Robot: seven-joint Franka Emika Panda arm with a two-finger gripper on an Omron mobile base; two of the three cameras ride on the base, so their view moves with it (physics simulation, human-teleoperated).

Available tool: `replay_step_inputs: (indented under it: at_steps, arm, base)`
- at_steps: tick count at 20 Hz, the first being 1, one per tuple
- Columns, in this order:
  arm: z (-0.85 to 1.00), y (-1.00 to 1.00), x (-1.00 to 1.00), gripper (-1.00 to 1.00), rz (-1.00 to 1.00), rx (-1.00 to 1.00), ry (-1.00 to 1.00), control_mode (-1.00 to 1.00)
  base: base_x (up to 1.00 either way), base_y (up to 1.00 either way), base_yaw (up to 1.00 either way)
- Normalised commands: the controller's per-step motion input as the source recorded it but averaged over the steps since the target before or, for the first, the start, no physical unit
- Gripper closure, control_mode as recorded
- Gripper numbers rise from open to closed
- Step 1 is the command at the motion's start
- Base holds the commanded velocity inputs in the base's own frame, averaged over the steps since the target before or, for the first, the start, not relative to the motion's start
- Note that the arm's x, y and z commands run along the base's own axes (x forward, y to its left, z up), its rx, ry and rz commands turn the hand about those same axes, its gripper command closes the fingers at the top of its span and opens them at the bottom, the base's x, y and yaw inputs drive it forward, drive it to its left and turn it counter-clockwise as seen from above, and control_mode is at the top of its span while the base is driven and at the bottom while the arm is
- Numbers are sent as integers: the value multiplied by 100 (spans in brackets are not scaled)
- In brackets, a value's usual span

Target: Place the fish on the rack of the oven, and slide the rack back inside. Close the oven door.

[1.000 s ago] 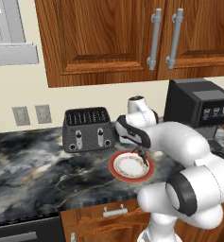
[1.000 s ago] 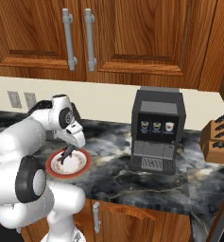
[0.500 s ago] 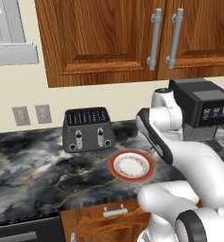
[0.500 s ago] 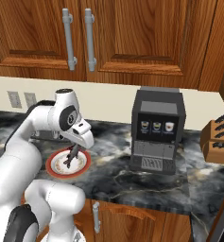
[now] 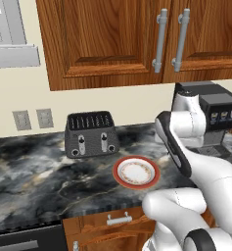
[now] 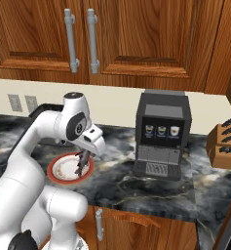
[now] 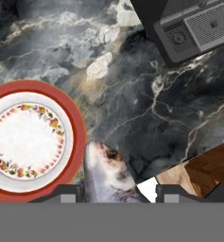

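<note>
My gripper (image 6: 82, 160) is shut on the fish (image 6: 80, 168), a slim dark shape hanging from the fingers just above the right part of the red-rimmed plate (image 6: 58, 170). In the hand view the fish's pale grey head (image 7: 106, 172) pokes out between the fingertips of the gripper (image 7: 117, 191), beside the plate (image 7: 30, 142), which has nothing on it. From the left base view the plate (image 5: 136, 171) lies on the marble counter and my arm hides the hand. The oven, its rack and its door are out of view.
A black toaster (image 5: 90, 135) stands behind the plate to the left. A coffee machine (image 6: 163, 134) stands to the right, its drip tray (image 7: 193, 28) close to the hand. A knife block (image 6: 226, 144) sits far right. Wooden cabinets hang overhead; the counter edge (image 7: 198, 165) is near.
The gripper has risen off the plate with the fish in it and swung a little to the right. The plate is left bare.
</note>
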Motion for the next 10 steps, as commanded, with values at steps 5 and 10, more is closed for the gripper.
replay_step_inputs:
  at_steps: [5, 10]
  arm:
    - [3, -19, 2, 100, 5, 0, 0, -100]
    - [0, -13, 0, 100, 2, 0, 0, -100]
  base:
    - [0, 0, 0]
    - [0, 0, 0]
